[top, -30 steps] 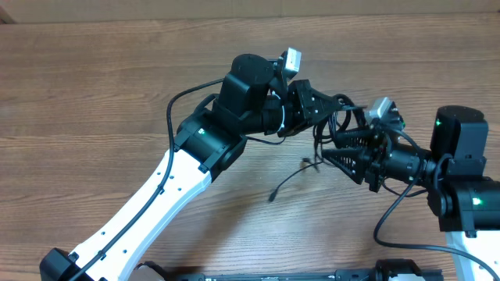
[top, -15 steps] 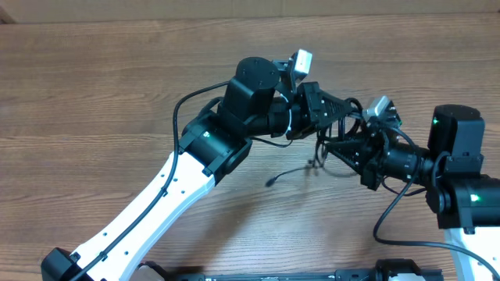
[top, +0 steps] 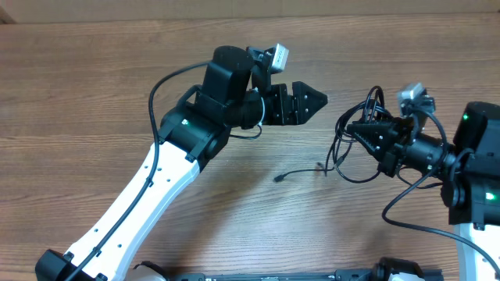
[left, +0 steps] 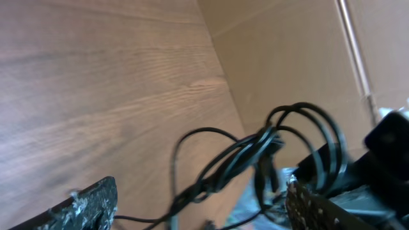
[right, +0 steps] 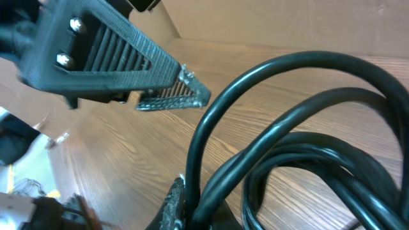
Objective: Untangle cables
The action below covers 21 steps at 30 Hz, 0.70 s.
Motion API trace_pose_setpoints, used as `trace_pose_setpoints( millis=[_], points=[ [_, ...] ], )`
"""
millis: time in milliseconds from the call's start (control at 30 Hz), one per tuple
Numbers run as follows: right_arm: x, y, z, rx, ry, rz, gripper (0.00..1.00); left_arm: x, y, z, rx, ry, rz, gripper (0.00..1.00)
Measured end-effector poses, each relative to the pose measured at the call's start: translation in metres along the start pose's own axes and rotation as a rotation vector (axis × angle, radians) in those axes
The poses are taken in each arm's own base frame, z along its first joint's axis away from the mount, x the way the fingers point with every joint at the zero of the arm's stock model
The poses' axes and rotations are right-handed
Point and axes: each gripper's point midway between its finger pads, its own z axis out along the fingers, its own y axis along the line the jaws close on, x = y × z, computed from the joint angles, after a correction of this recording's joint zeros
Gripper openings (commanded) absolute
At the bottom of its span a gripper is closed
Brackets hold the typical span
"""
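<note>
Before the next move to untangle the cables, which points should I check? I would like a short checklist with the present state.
1. Right gripper holds the cables: ok.
2. Left gripper open and empty: ok.
3. Cables separated: not ok, they are bunched together at the right gripper.
4. One loose end lies on the table, free to grasp: ok.
5. Grip firm enough for pulling: cannot tell.

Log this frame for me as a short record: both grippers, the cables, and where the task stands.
left gripper: open, holding nothing, apart from the cables
right gripper: shut on the cables, bundle lifted above the table
cable state: several loops bunched together at the right gripper
loose end: lies on the table between the two arms
task status: cables not yet untangled
</note>
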Motion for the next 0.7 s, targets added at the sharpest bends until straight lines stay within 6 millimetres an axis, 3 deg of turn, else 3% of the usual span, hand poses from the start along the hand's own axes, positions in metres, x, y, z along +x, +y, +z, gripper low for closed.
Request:
trace_pose_setpoints(
  millis=[100, 200, 367, 567, 700],
  points=[
    [-0.005, 0.011, -0.005, -0.081, -0.032, 0.014, 0.04, 0.009, -0.010, 0.005, 0.030, 0.023, 0.233, 0.81],
    [-0.007, 0.023, -0.007, -0.151, -0.044, 0.018, 0.04, 0.031, -0.029, 0.016, 0.069, 0.063, 0.456, 0.81],
    [-0.010, 0.031, -0.009, -0.198, -0.054, 0.030, 0.04, 0.034, -0.031, 0.019, 0.061, 0.058, 0.589, 0.77],
    [-0.013, 0.047, -0.013, -0.295, -0.069, 0.032, 0.04, 0.026, -0.038, 0.020, 0.075, 0.017, 0.635, 0.56],
    [-0.013, 0.048, -0.013, -0.305, -0.067, 0.051, 0.04, 0.021, -0.043, 0.020, 0.088, -0.011, 0.670, 0.21]
  ],
)
